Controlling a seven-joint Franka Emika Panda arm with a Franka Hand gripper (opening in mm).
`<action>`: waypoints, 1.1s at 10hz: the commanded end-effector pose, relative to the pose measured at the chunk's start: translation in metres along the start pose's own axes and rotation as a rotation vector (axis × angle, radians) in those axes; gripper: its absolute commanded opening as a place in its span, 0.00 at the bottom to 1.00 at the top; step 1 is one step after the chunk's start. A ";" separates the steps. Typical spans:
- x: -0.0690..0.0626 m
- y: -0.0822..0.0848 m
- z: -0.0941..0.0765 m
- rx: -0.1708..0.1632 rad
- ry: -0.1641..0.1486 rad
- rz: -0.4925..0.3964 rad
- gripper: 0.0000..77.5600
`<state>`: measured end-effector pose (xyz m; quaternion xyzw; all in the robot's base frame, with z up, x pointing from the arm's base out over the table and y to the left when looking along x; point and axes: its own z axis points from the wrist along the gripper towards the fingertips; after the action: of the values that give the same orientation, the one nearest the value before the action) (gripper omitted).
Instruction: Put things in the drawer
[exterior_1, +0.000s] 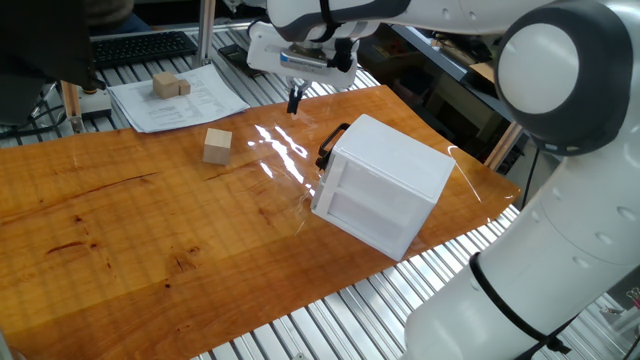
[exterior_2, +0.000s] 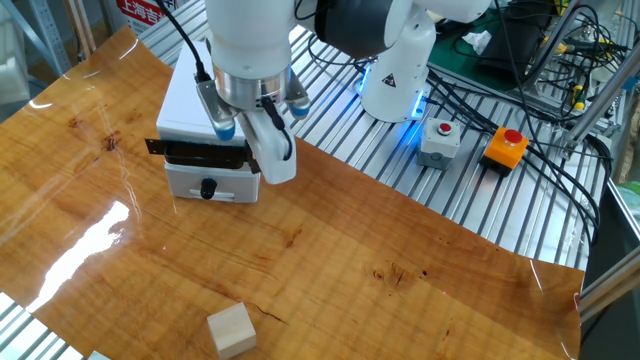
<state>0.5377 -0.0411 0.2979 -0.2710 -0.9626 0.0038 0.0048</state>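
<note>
The drawer (exterior_1: 334, 150) with its curved black handle (exterior_1: 330, 143) looks pushed in, on the far-left face of the white cabinet (exterior_1: 385, 185). The other fixed view shows the same handle (exterior_2: 195, 150) on the cabinet (exterior_2: 195, 105). My gripper (exterior_1: 295, 102) hangs above the table just beyond the handle. Its dark fingers are together, with nothing between them. One beige cube (exterior_1: 217, 146) lies on the table left of the gripper and also shows in the other fixed view (exterior_2: 231, 330). Two more cubes (exterior_1: 170, 86) sit on a paper sheet.
The paper sheet (exterior_1: 175, 98) lies on the metal rails behind the table, beside a keyboard (exterior_1: 145, 46). A red stop button (exterior_2: 505, 145) and a grey switch box (exterior_2: 440, 140) sit among cables past the table's edge. The robot's base (exterior_2: 395, 70) stands behind the cabinet.
</note>
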 end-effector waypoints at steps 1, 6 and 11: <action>-0.001 0.000 -0.001 -0.017 0.019 0.114 0.00; -0.011 -0.011 0.010 -0.003 -0.001 0.102 0.00; -0.041 -0.036 0.027 -0.001 -0.017 0.103 0.00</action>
<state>0.5479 -0.0834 0.2759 -0.3212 -0.9470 0.0038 0.0010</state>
